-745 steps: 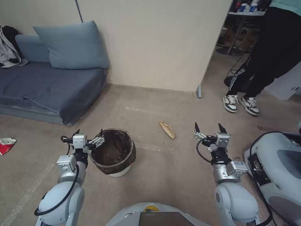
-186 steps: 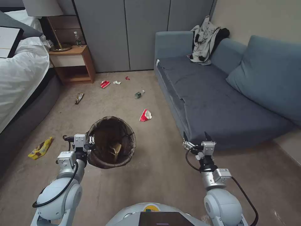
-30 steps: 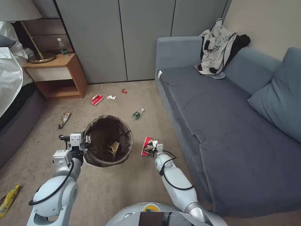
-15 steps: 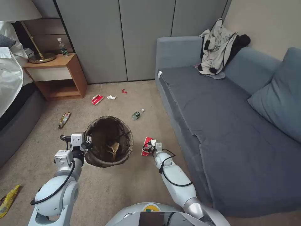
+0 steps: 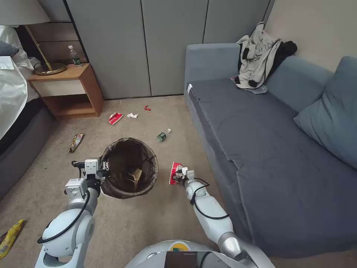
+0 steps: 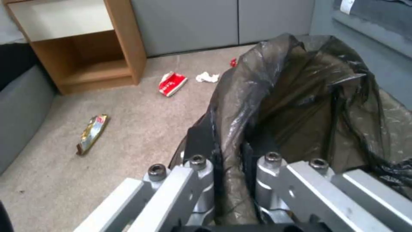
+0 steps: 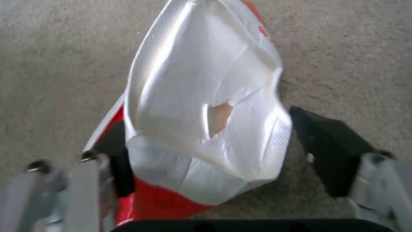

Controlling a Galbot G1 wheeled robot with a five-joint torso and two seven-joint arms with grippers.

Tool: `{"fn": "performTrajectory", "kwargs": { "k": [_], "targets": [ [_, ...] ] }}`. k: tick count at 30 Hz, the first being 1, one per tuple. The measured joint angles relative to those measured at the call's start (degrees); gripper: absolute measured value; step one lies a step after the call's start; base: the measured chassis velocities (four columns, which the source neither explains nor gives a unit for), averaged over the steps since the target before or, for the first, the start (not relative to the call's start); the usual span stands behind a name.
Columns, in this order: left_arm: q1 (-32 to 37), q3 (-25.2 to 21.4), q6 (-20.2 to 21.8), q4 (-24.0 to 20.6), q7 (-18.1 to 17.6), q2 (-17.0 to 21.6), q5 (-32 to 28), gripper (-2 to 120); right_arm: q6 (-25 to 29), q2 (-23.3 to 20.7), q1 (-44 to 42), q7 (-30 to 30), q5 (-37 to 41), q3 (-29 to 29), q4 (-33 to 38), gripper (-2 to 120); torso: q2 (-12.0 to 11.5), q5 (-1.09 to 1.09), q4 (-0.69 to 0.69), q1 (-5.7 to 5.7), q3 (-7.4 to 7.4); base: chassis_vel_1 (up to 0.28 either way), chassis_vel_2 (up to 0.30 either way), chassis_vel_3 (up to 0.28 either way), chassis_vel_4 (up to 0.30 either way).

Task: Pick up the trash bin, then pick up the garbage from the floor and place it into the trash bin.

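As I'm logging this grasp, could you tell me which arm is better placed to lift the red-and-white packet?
Right: the right gripper straddles the packet, fingers open; the left gripper is clamped on the trash bin.

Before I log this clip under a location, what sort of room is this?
Probably a bedroom or hotel room: a bed beside a wooden nightstand with a lamp, a grey sofa, and carpeted floor.

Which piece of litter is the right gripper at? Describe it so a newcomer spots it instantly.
Start at the grey sofa and look at the carpet beside its front edge, just right of the trash bin held by the left gripper. There lies a crumpled red-and-white packet, straddled by the open right gripper. A similar packet lies far off by the nightstand.
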Motion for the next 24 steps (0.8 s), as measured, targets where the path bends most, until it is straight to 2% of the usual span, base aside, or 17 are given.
{"fn": "performTrajectory", "kwargs": {
  "k": [1, 4, 5, 14, 15, 19, 24],
  "targets": [
    [0.0, 0.0, 0.0, 0.0, 0.0, 0.0, 0.0, 7, 0.0, 0.0, 0.0, 0.0, 0.0, 0.0, 0.0, 71, 0.0, 0.00, 0.00, 0.00, 0.00, 0.000, 0.000, 0.000, 0.000],
    [-0.1, 0.0, 0.0, 0.0, 0.0, 0.0, 0.0, 7, 0.1, 0.0, -0.4, -0.2, -0.1, 0.0, 0.4, 55, 0.0, -0.01, -0.02, 0.00, 0.00, 0.000, 0.000, 0.000, 0.000],
    [-0.1, 0.0, 0.0, 0.0, 0.0, 0.0, 0.0, 7, 0.1, 0.0, -0.4, -0.2, -0.1, 0.0, 0.4, 55, 0.0, -0.01, -0.02, 0.00, 0.00, 0.000, 0.000, 0.000, 0.000],
    [-0.2, 0.1, 0.0, 0.3, 0.1, 0.2, 0.0, 7, 1.0, 0.0, -0.9, -0.4, -1.8, -0.1, 0.9, 19, 0.0, 0.01, 0.01, 0.00, 0.00, 0.000, 0.000, 0.000, 0.000],
    [-0.2, 0.1, 0.0, 0.3, 0.1, 0.2, 0.0, 7, 1.0, 0.0, -0.9, -0.4, -1.8, -0.1, 0.9, 19, 0.0, 0.01, 0.01, 0.00, 0.00, 0.000, 0.000, 0.000, 0.000],
    [-0.2, 0.1, -0.2, 0.5, 0.2, 0.2, 0.0, 7, 1.2, 0.0, -1.4, -0.4, -2.2, -0.2, 1.3, 0, 0.0, 0.03, 0.02, 0.00, 0.00, 0.000, 0.000, 0.000, 0.000],
    [-0.2, 0.1, -0.4, 0.6, 0.3, 0.2, 0.1, 7, 1.6, 0.0, -1.8, -0.3, -2.7, -0.2, 1.6, 0, 0.0, 0.02, 0.02, 0.00, 0.00, 0.000, 0.000, 0.000, 0.000]
  ]
}}
